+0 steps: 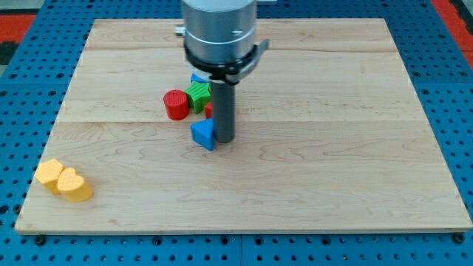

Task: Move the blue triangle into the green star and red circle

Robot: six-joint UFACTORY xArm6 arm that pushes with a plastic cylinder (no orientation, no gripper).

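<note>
Camera view shows a pale wooden surface [332,185], made of long planks with fine grain, laid over a blue perforated base [458,89]. A grey metal cylinder [219,29] is seen at the view's top, from which a straight dark rod [224,103] descends. My tip [225,140] is placed on the wood, touching the right side of the blue triangle [202,134], a small matte wedge with sharp edges.

Just above the triangle, toward the view's top, a cluster of blocks is gathered. The red circle [176,104], a smooth short cylinder, is set at the cluster's left, and the green star [198,95], ridged on top, is pressed against its right side. A second blue block [199,77] is partly hidden behind the star, and a sliver of another red block [209,109] is glimpsed beside the rod; their shapes cannot be told. The triangle lies near the star and circle but apart from them.

Two yellow blocks [65,181], a hexagon and a heart, touching, are seen at the view's lower left.

No fingers are carried by this arm, so nothing is grasped.
</note>
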